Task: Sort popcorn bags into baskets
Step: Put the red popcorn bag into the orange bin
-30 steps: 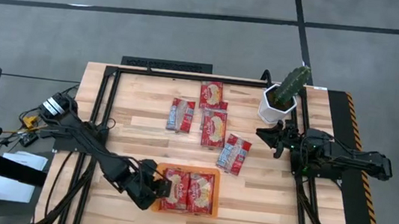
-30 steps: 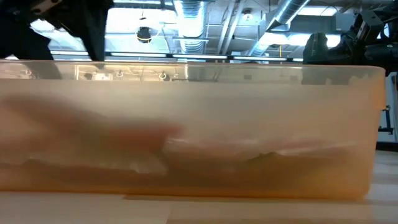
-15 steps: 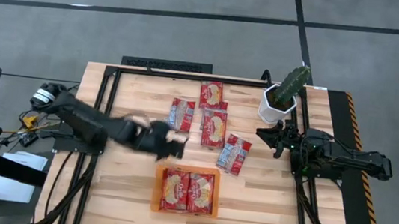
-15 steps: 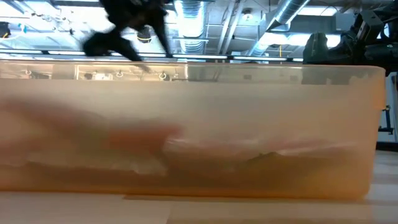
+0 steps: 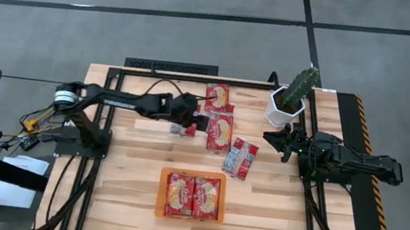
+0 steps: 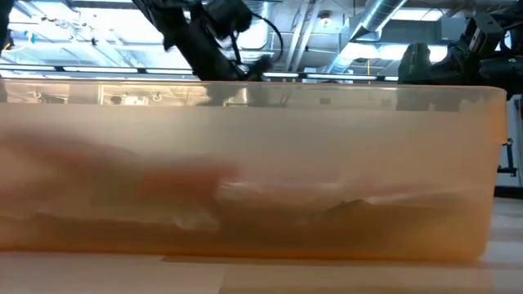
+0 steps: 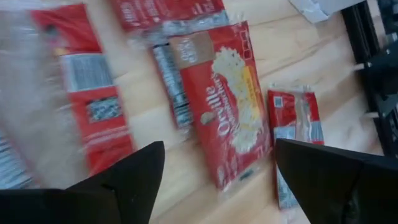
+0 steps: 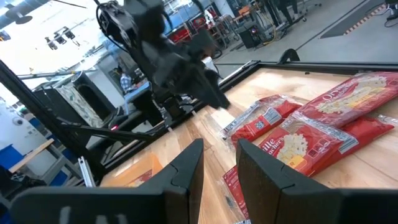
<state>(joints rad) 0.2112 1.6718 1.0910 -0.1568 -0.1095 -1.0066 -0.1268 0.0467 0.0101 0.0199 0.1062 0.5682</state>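
Observation:
The orange tray [image 5: 194, 177] sits near the table's near edge with two red popcorn bags [image 5: 193, 196] lying flat in it. Several more bags lie flat on the wood: one under my left gripper [image 5: 182, 118], one near the far edge [image 5: 217, 96], one in the middle [image 5: 219, 131] and a narrower one [image 5: 240, 158]. My left gripper [image 5: 191, 121] hovers open over them; in its wrist view [image 7: 217, 180] a red bag with a yellow picture [image 7: 224, 118] lies between the spread fingers, untouched. My right gripper [image 5: 275, 142] waits at the table's right, fingers slightly apart [image 8: 219, 168].
A white pot with a cactus [image 5: 288, 101] stands at the far right, close to my right gripper. The black frame rail [image 5: 171, 74] runs along the far edge. In the low view the tray's orange wall [image 6: 245, 163] fills the picture. Bare wood lies left of the tray.
My left gripper has risen from the tray's left end and swung toward the table's far edge, ending over the loose bags in the middle. The two bags in the tray and the loose bags have stayed in place.

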